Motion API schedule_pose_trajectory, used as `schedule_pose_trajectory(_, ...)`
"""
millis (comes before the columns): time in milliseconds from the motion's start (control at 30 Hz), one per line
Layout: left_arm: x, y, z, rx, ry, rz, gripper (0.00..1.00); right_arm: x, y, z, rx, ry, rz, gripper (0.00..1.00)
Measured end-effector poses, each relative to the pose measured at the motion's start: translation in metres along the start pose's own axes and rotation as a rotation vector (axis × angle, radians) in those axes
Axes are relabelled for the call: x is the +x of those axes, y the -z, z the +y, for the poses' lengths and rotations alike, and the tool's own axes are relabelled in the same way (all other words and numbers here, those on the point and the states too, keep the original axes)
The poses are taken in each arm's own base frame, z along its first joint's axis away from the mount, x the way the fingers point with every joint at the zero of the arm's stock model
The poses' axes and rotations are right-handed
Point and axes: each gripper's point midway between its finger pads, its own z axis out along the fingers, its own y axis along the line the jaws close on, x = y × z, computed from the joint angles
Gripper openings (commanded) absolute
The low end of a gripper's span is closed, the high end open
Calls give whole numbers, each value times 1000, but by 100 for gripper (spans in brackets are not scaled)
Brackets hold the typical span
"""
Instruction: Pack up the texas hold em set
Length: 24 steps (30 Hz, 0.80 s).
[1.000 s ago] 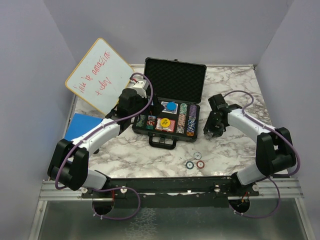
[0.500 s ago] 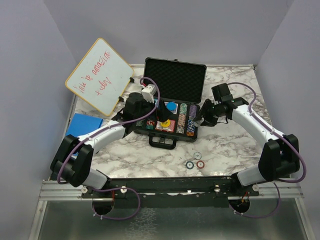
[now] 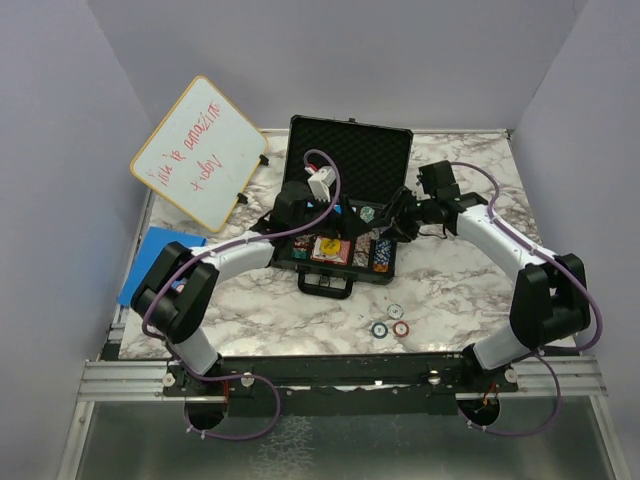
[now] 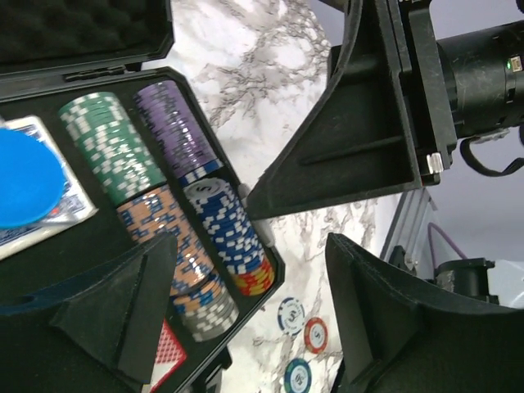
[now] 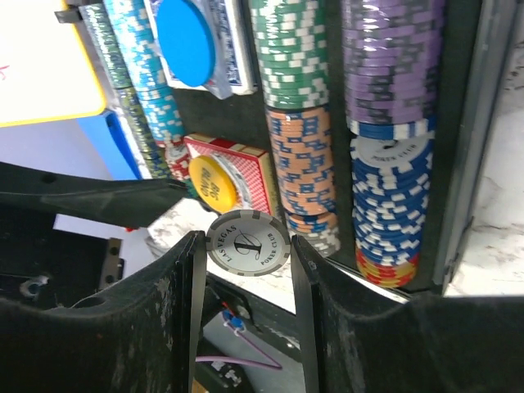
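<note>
Filling the open briefcase [image 3: 350, 155] are chips [image 5: 295, 49], decks [image 5: 252, 172] (discs [image 5: 186, 37] atop).

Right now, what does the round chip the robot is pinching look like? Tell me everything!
The grey chip is a round, flat poker chip that looks like plastic. It has a grey-and-white striped rim and a pale middle printed with "Las Vegas Poker Club". The right gripper pinches it by its edges, one finger on each side, with its face turned toward the wrist camera. It hangs in the air over the open black case, touching nothing but the fingers.
</note>
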Motion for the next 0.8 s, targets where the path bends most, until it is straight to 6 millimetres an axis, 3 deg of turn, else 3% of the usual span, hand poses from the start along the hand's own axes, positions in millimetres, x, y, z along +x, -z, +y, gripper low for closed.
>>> schedule_pose_trajectory(200, -2, -19, -6, 33, 60, 8, 54, -5, -1, 19, -78, -41, -3, 46)
schedule_pose_trajectory(433, -1, -24, -6, 35, 98, 13, 28, -7, -2, 28, -113, -69, -1, 46)
schedule_pose_trajectory(567, 0, -25, -6, 34, 109, 15, 2, -7, -4, 29, -119, -79, 8, 48)
schedule_pose_trajectory(800, 2, -26, -3, 34, 84, 22, 0, -16, -3, 31, -103, -69, -14, 71)
